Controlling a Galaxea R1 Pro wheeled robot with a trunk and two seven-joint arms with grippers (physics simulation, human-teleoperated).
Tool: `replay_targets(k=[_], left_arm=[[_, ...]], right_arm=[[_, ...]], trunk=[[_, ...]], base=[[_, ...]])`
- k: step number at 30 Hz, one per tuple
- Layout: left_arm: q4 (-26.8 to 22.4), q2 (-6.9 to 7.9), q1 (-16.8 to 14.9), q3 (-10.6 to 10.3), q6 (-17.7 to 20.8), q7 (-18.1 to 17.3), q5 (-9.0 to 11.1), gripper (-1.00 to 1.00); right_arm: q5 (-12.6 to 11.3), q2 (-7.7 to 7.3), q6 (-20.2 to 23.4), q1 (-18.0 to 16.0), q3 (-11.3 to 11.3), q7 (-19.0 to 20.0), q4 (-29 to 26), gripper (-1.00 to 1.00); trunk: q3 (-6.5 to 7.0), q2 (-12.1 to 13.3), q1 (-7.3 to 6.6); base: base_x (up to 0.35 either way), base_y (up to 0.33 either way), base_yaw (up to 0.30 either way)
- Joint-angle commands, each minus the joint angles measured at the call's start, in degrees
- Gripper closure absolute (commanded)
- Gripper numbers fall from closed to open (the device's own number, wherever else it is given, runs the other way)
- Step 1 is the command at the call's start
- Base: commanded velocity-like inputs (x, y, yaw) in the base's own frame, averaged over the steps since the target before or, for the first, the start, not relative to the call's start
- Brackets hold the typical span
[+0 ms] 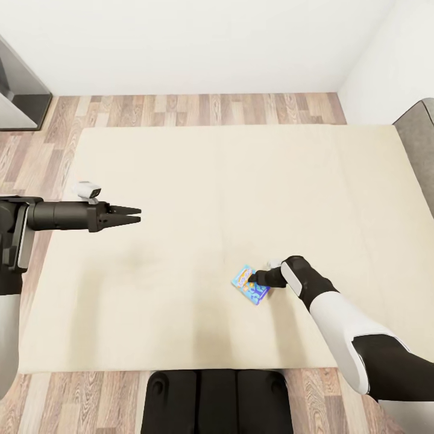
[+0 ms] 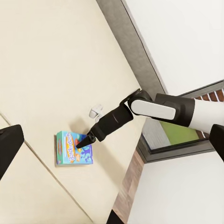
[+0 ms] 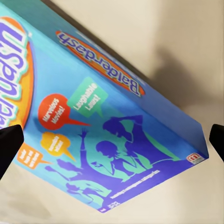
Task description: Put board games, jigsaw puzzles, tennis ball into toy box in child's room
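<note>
The robot stands at the foot of the wide low bed with a beige mattress (image 1: 181, 199), working on the first part of the job: collecting a board game from the bed. A small flat blue card box printed "Balderdash" (image 1: 249, 285) lies on the mattress toward the robot's near right, flat on its back. The right end effector (image 1: 258, 279) is down over it, black fingers (image 2: 86, 140) pointing at the box's upper face. In the right wrist view the two fingertips (image 3: 9, 144) sit at opposite edges of the picture with the box between and beyond them, so the end effector is spread wide and not yet gripping. Whether the tips touch the box I cannot tell.

The left end effector (image 1: 128, 216) hangs over the left side of the mattress, well apart from the box, empty, its fingers spread wide.

Next, the right fingers likely need to straddle the box's edges, close, and lift. A thin box lying flat on soft bedding may slide or tip rather than seat.
</note>
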Motion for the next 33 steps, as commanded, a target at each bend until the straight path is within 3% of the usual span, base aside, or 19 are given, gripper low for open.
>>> replay_targets(k=[1,33], left_arm=[[-0.01,0.03,-0.02,-0.03,0.61,-0.18,0.01,-1.0],[-0.01,0.02,-0.02,0.02,0.61,-0.18,0.01,-1.0]], right_arm=[[-0.36,-0.05,0.2,-0.02,0.34,-0.09,-0.05,-1.0],[-0.35,0.11,0.16,-0.02,0.35,-0.07,-0.05,-1.0]], trunk=[[-0.07,-0.09,0.03],[-0.43,-0.09,0.03]], base=[[0.0,0.0,0.0],[0.0,0.0,0.011]])
